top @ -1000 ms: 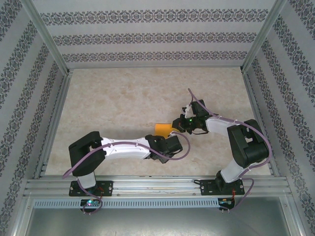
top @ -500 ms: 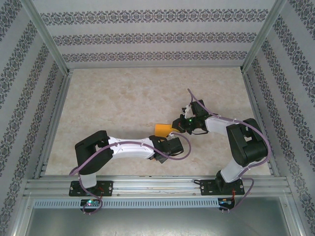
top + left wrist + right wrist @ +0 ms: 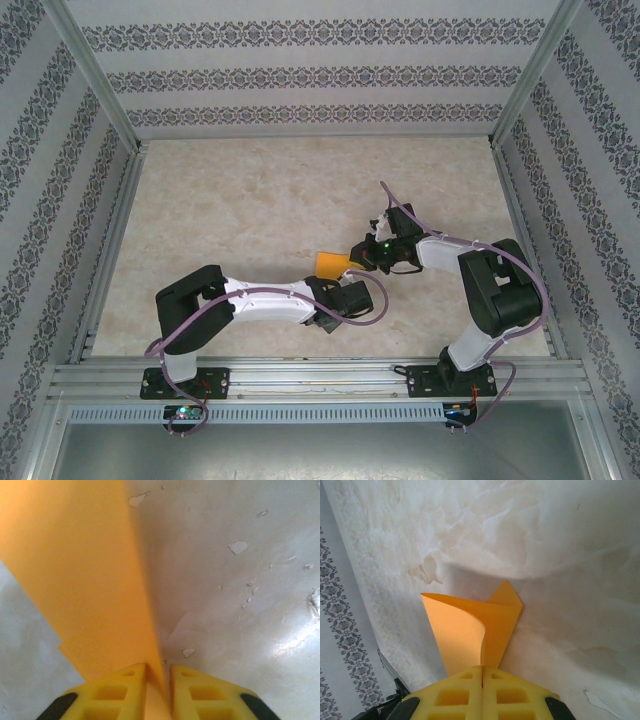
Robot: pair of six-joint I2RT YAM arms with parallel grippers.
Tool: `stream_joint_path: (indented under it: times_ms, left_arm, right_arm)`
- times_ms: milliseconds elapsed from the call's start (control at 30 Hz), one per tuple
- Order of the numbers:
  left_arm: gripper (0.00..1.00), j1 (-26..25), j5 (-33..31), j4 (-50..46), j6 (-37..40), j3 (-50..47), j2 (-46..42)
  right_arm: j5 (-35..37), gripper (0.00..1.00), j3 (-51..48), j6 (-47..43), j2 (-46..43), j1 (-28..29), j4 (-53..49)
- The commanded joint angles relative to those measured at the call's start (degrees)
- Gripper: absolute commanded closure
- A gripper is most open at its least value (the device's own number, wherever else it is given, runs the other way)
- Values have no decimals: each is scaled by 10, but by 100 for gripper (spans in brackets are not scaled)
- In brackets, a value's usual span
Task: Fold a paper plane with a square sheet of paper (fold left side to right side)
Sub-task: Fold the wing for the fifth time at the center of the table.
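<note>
The square sheet of paper (image 3: 330, 263) is bright orange and partly folded, and it lies near the middle of the table between both grippers. My left gripper (image 3: 336, 282) reaches it from the near side. In the left wrist view its yellow fingers (image 3: 125, 690) press on the paper's edge (image 3: 85, 570), which runs up between them from my left gripper (image 3: 157, 672). My right gripper (image 3: 362, 256) comes in from the right. In the right wrist view it (image 3: 482, 670) is shut on a curled, raised flap of the paper (image 3: 470, 625).
The table (image 3: 250, 200) has a pale marbled top with chipped spots (image 3: 239, 546). Patterned walls (image 3: 300, 80) enclose it at the back and on both sides. An aluminium rail (image 3: 320, 375) with the arm bases runs along the near edge.
My left arm has shifted slightly to the right and its jaws have closed in on the paper's near edge. The right gripper has kept its hold in the same place.
</note>
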Motion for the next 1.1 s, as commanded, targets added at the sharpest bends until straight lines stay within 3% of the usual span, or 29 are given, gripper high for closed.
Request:
stream_joint_path:
  times_ms: [0, 200, 367, 500, 733, 933, 1067]
  left_arm:
    - [85, -9, -17, -19, -14, 12, 8]
    - [94, -3, -23, -12, -28, 0, -9]
    - [100, 12, 9, 9, -32, -17, -37]
    - [100, 35, 79, 39, -34, -32, -60]
    - [100, 95, 232, 85, -67, -51, -70]
    - [100, 134, 340, 139, -116, -58, -57]
    - [100, 154, 396, 237, -173, -96, -61]
  right_arm:
    - [9, 100, 14, -1, 6, -6, -9]
    - [23, 100, 6, -10, -16, -16, -17]
    - [48, 84, -9, -30, -58, -40, -37]
    - [78, 70, -30, -60, -114, -70, -60]
    - [102, 58, -80, -106, -206, -110, -71]
    - [91, 55, -104, -132, -233, -111, -64]
    - [72, 55, -120, -137, -233, -110, -43]
